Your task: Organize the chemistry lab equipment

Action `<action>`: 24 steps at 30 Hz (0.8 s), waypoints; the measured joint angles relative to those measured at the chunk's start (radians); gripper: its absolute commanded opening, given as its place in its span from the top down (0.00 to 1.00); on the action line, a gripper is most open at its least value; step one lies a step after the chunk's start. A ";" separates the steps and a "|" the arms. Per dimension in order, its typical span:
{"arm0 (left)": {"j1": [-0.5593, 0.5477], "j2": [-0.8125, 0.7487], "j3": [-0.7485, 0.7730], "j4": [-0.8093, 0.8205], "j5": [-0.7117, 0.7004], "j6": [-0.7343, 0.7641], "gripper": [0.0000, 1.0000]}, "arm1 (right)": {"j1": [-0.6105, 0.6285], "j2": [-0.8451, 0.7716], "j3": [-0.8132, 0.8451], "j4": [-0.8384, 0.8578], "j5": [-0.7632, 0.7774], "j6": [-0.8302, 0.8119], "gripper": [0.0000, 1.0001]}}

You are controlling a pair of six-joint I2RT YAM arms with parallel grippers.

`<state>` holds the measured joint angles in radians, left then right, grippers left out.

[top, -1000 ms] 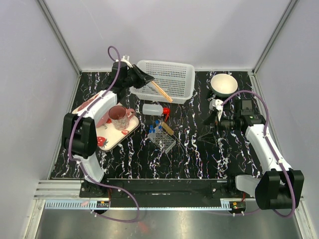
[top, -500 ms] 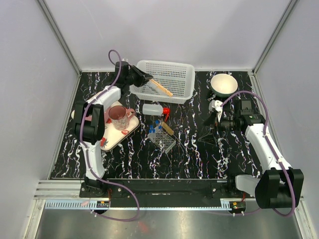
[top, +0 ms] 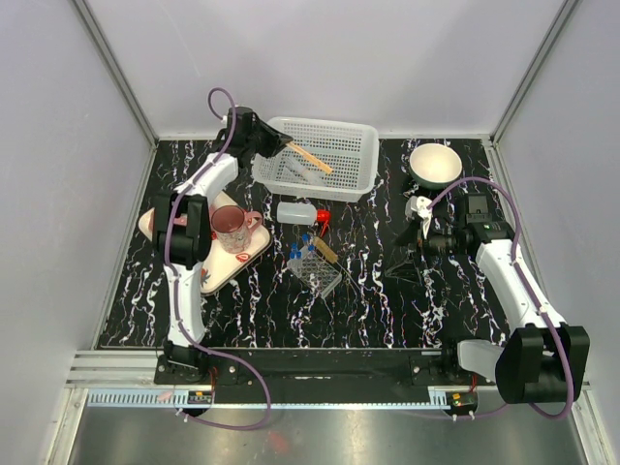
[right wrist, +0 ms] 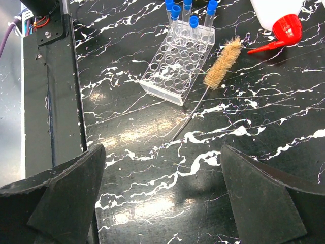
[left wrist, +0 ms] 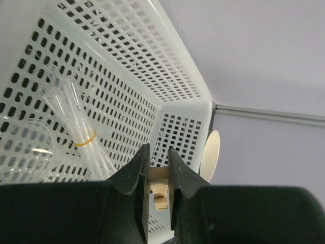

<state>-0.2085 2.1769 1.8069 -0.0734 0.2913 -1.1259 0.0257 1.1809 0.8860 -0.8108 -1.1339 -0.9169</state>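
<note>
My left gripper (top: 274,145) is shut on a wooden test tube clamp and holds it over the far left part of the white mesh basket (top: 354,145). In the left wrist view the clamp's end sits between the closed fingers (left wrist: 133,173). Clear pipettes (left wrist: 76,122) bound with a yellow band lie in the basket. The tube rack (top: 318,269) with blue-capped test tubes (top: 300,250) stands mid-table, and also shows in the right wrist view (right wrist: 175,66). The red-capped bottle (top: 298,213) lies behind it. My right gripper (right wrist: 162,198) is open and empty above the table, right of the rack.
A tan bristle brush (right wrist: 222,63) on a wire lies by the rack. A pink mug (top: 231,228) stands on the strawberry-print tray (top: 218,271) at the left. A white bowl (top: 435,165) sits at the far right. White walls close in the table.
My left gripper has moved back and to the left with the clamp, whose free end has drawn from the basket's front rim to over its inside. The right arm has not moved.
</note>
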 measured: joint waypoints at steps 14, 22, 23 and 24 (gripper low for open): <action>0.000 0.109 0.204 -0.147 -0.029 0.002 0.26 | 0.000 -0.003 0.000 -0.026 0.000 -0.024 0.00; 0.015 -0.023 0.125 -0.203 -0.017 0.148 0.12 | -0.001 -0.007 0.000 -0.026 0.000 -0.023 0.00; 0.019 -0.058 0.101 -0.209 -0.018 0.171 0.08 | -0.002 -0.008 0.000 -0.026 0.000 -0.023 0.00; 0.024 -0.111 0.070 -0.217 -0.020 0.201 0.07 | -0.002 -0.009 0.000 -0.026 0.001 -0.022 0.00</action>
<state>-0.1848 2.0659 1.8767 -0.2905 0.2710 -0.9245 0.0235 1.1717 0.8864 -0.8368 -1.1328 -0.9386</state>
